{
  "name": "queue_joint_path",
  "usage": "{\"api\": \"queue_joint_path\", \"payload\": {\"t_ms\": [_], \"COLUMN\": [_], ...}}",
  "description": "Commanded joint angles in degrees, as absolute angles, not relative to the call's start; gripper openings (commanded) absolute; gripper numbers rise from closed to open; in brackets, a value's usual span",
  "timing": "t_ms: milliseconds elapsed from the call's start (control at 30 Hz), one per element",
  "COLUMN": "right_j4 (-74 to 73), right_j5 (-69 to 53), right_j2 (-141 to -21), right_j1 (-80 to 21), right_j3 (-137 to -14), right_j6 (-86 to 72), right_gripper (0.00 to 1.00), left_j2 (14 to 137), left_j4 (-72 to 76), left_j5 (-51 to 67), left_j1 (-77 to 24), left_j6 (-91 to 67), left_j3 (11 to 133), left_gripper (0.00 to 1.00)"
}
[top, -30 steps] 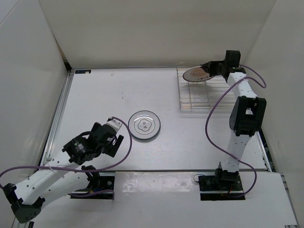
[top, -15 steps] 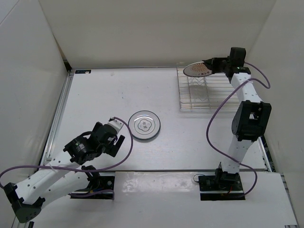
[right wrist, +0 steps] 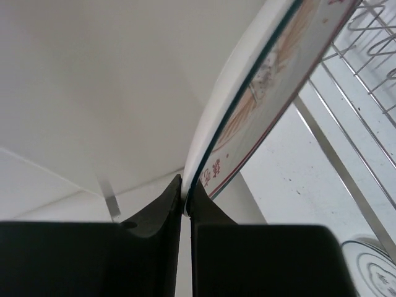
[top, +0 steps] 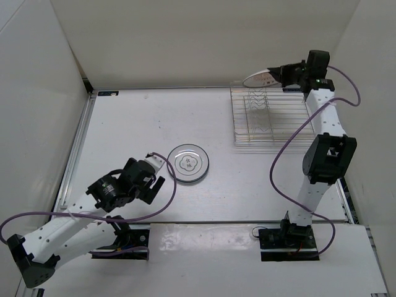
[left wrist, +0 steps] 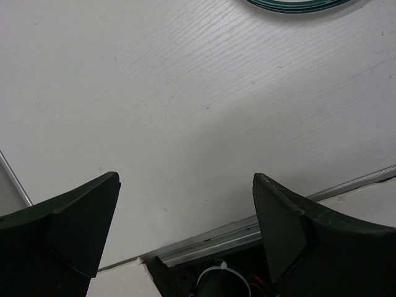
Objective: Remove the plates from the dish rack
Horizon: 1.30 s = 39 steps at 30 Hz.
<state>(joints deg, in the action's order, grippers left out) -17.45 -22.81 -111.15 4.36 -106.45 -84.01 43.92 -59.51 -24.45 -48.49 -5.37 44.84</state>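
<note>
Since the right claw [right wrist: 184,185] pinches the sunburst plate [top: 262,78] only by its rim above the dish rack [top: 272,124] — left claw [left wrist: 185,182] spread, far off — the plate may pivot and fall.

Left hand [left wrist: 185,177] spread wide over white bench [left wrist: 185,93]. Two dark fingers [left wrist: 71,229] jutting in from the lower corners, well apart, with bare, faintly grained bench surface between. At the top edge, right of centre, only the curved rim of a plate [left wrist: 291,5], ringed in dark teal, lying on the bench and mostly cut off. Along the bottom, a pale metal rail [left wrist: 247,226] slanting up to the right, a whiter surface beyond it. Below the rail at bottom centre, a dark part with a white tie [left wrist: 218,272], too dim to make out.
</note>
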Motion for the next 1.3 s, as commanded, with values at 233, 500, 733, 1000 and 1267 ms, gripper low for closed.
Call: {"api": "queue_joint_path", "payload": {"t_ms": [233,500,733,1000,1267], "right_j4": [-35.74,-57.91,-79.09,-94.21,-94.48], "right_j5": [-30.76,-21.74,-12.85,-1.77,4.31], "right_j2": [-102.31,-83.8,-71.13,-63.02,-60.48], "right_j1": [2.65,-4.13,-10.01,-12.21,-12.92], "right_j3": [-124.37,-109.63,-101.26,-93.62,-81.59], "right_j6": [-57.5,-29.39,-21.28,-15.65,-18.19], "right_gripper": [0.0,0.0,0.0,0.0,0.0], "left_j2": [43.51,40.87,35.78,32.6,36.91], "left_j4": [-59.33,-63.09,-66.53,-65.57,-70.75], "left_j5": [-23.9,-24.69,-24.36,-21.27,-21.89], "left_j1": [-48.25,-48.16,-48.34,-48.16,-48.25], "left_j6": [-5.18,-9.05,-17.66,-19.86,-21.88], "left_j3": [47.9,49.13,48.09,45.7,49.83], "left_gripper": [1.0,1.0,1.0,1.0,1.0]}}
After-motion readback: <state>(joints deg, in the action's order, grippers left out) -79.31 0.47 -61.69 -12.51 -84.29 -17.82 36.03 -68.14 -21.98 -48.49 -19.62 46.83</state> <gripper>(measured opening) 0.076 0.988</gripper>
